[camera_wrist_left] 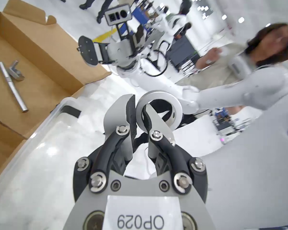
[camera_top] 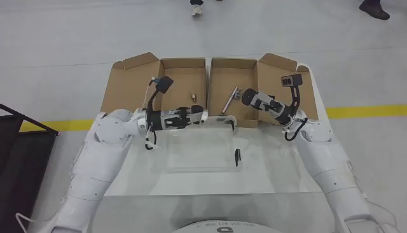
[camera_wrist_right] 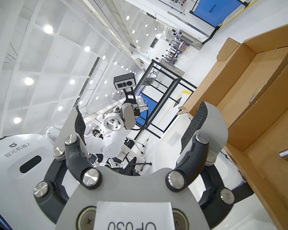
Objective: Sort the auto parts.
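- Closest to my left wrist camera, the left gripper [camera_wrist_left: 139,111] is pinching the metal ring [camera_wrist_left: 177,108]. One finger is pressing on the outside of the wall and the other is sitting inside the bore.
- I am judging the ring to be solid metal: stiff, weighty for its size, and smooth enough to be at risk of slipping or swivelling in so narrow a grip. Taking it by the wall, as I am doing, looks to me the soundest hold.
- Being round, it is showing no long axis. Its bore is running roughly along the fingers, facing away from the wrist and towards the right gripper [camera_wrist_right: 141,110].
- That gripper is hanging well ahead of the ring, with its fingers spread wide and nothing between them.
- Beneath the left gripper, the rim of the clear bin [camera_wrist_left: 46,120] is running past, so the ring is hanging over the bin's far edge, just short of the cardboard.
- Ahead and to one side of my fingertips, the right-hand box [camera_wrist_left: 43,56] is holding a steel rod [camera_wrist_left: 13,87] lying flat, with a small bracket [camera_wrist_left: 15,71] just beside one end of it.
- Beside the left gripper's wrist, the left-hand box [camera_top: 181,83] is holding one brass fitting [camera_top: 192,97].
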You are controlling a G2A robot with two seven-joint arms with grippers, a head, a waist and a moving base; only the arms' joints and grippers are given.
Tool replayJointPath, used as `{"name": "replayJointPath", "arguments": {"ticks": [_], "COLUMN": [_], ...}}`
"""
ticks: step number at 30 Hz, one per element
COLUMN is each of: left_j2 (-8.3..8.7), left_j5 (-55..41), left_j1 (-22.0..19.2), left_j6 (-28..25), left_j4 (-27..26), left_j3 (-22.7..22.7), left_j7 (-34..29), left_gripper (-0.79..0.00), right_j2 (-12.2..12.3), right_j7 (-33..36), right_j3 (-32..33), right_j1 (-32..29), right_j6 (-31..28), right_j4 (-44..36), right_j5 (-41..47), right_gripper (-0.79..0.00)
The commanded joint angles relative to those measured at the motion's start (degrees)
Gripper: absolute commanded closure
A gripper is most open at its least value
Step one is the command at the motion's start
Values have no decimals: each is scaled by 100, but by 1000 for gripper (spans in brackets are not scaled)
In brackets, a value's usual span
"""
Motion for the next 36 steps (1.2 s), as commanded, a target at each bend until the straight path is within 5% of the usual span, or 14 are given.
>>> {"name": "replayJointPath", "arguments": {"ticks": [1,7,17,30,36], "left_j2": [-2,-86,-311,-570,-660], "left_j5": [-1172,-3215,-5463,-5177,-4517], "left_j1": [-99,-387,-499,-346,-226], "left_j6": [138,474,1375,1572,995], "left_j4": [365,1183,1568,1375,1117], "left_j3": [2,178,140,-443,-847], "left_j7": [-344,-1115,-2017,-2215,-1638], "left_gripper": [0,0,0,0,0], "right_j2": [0,0,0,0,0], "right_j7": [0,0,0,0,0], "right_j3": [0,0,0,0,0], "right_j1": [0,0,0,0,0], "right_j6": [0,0,0,0,0], "right_j4": [0,0,0,0,0], "right_j5": [0,0,0,0,0], "right_gripper": [-785,-785,-785,-785,-785]}}
